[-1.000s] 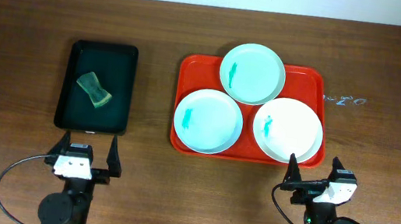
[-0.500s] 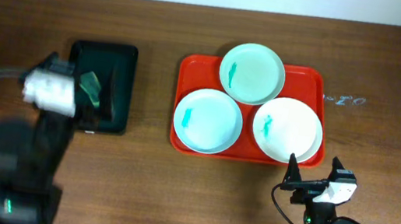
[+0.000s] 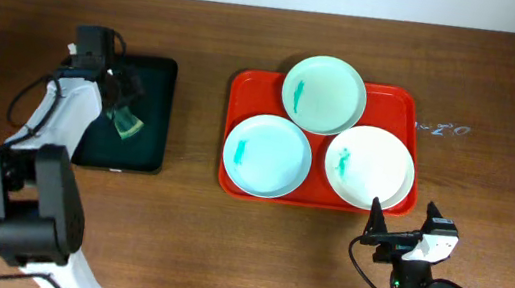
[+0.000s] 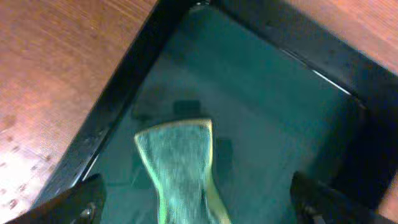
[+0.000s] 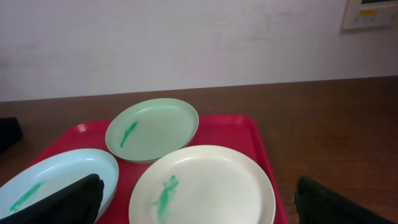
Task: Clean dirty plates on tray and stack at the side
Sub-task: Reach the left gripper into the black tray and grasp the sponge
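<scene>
You've cleaned nothing yet: all three plates (image 3: 323, 94) sit smeared on the red tray (image 3: 245, 87). Your left hand (image 4: 199, 202) hovers wide over the sponge (image 4: 177, 162); your right hand (image 3: 403, 213) rests wide near the tray.

Mint plate (image 3: 323, 94), bluish plate (image 3: 267, 155), white plate (image 3: 369, 166): teal-smeared, flat on red tray (image 3: 245, 92).

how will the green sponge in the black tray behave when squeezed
The sponge looks coarse and porous, so it probably squashes and weighs little. Its rough face likely resists slipping, and lying flat in the black tray it shouldn't roll.
</scene>
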Robot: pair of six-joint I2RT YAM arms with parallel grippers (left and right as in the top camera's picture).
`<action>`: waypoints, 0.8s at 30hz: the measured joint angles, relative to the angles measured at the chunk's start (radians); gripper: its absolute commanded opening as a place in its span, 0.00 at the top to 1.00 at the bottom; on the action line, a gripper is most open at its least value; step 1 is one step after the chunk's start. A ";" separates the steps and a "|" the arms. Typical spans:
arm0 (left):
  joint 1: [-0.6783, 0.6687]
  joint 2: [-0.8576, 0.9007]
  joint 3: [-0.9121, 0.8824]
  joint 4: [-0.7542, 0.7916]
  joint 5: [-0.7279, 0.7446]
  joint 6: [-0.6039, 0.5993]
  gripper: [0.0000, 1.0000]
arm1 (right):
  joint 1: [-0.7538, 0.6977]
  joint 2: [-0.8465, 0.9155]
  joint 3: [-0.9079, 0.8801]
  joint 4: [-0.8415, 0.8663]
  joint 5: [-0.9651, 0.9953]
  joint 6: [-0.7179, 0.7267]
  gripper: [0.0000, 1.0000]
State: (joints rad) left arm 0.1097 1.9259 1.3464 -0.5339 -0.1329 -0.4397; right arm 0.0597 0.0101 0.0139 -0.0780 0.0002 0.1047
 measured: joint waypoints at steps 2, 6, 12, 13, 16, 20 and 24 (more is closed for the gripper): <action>0.000 0.058 0.000 0.027 -0.007 -0.021 0.21 | 0.000 0.000 0.000 0.000 0.000 0.001 0.02; 0.000 0.132 0.000 0.088 -0.015 -0.042 0.59 | 0.000 0.000 0.000 0.000 0.000 0.000 0.02; 0.000 0.132 0.000 0.097 -0.050 -0.048 0.01 | 0.000 0.000 0.000 0.000 0.000 0.000 0.02; 0.000 0.132 0.005 0.053 -0.022 -0.048 0.01 | 0.000 0.000 0.000 0.000 0.000 0.001 0.02; 0.000 0.130 0.038 -0.081 0.078 -0.043 0.11 | 0.000 0.000 0.000 0.000 0.000 0.000 0.02; 0.004 0.126 0.043 -0.167 0.119 -0.037 1.00 | 0.000 0.000 0.000 0.000 0.000 0.000 0.02; 0.003 0.126 0.039 -0.136 0.130 -0.031 0.01 | 0.000 0.000 0.000 0.000 0.000 0.000 0.02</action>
State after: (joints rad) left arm 0.1123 2.0521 1.3853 -0.6701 -0.0029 -0.4706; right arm 0.0597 0.0101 0.0139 -0.0780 0.0002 0.1051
